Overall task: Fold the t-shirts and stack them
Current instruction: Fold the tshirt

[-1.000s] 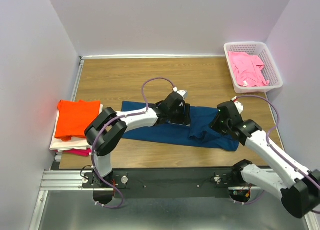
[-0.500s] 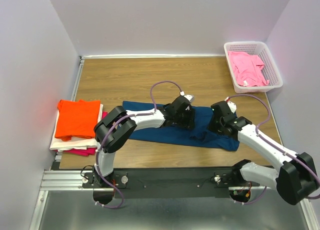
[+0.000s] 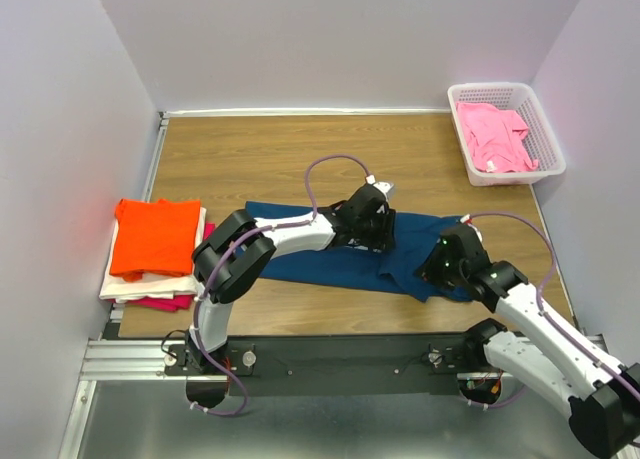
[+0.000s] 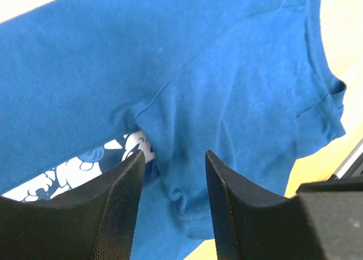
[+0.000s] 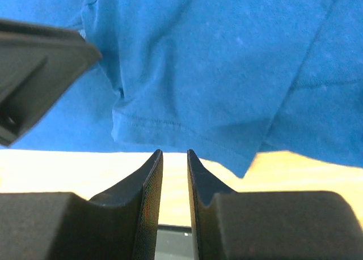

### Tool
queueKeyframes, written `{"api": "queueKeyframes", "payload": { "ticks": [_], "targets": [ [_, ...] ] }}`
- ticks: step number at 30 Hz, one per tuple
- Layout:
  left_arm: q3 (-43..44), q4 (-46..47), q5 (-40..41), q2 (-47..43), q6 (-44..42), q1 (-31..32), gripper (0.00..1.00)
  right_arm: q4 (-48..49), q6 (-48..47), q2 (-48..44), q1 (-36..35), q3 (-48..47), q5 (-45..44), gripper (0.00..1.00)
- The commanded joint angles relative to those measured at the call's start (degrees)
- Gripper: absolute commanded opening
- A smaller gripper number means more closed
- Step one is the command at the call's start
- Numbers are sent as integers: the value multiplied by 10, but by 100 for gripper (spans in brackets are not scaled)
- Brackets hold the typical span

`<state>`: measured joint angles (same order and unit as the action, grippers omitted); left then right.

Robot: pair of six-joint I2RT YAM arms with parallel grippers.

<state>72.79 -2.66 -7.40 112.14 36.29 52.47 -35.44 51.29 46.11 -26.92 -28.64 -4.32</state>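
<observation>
I find the dark navy cloth t-shirt [image 3: 320,266] hem just ahead of the right gripper [image 5: 174,153], fingers narrowly parted and empty; the left gripper [image 4: 173,158] gapes above it.

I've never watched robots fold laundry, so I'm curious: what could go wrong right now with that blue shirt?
The right claw sits above the blue shirt, near its hem, so it might close on nothing. The left claw hovers open over a bunched fold. It could pinch several layers and leave the fold crooked.
</observation>
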Motion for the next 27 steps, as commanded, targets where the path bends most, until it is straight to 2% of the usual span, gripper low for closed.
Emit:
{"api": "queueKeyframes", "payload": {
  "ticks": [1,6,10,14,17,19,22,27],
  "targets": [
    [28,-7,-7,16,-12,0,54,-60,20,-37,1,-14,11,30],
    [45,-13,-10,34,-16,-2,49,-74,26,-44,1,-40,-20,30],
    [43,-18,-5,37,-15,-2,45,-74,28,-13,1,-73,-94,31],
    [34,-29,26,22,-16,-2,45,-74,8,74,1,-117,-185,36],
    [31,-33,33,12,-18,-7,45,-68,-8,151,17,-146,-245,44],
    [32,-35,33,12,-19,-10,46,-57,-29,191,39,-160,-242,46],
    [39,-38,34,16,-23,-11,46,8,-69,231,113,-156,-176,47],
    [45,-38,33,21,-29,-16,47,38,-94,271,192,-168,-160,47]
  ]
}}
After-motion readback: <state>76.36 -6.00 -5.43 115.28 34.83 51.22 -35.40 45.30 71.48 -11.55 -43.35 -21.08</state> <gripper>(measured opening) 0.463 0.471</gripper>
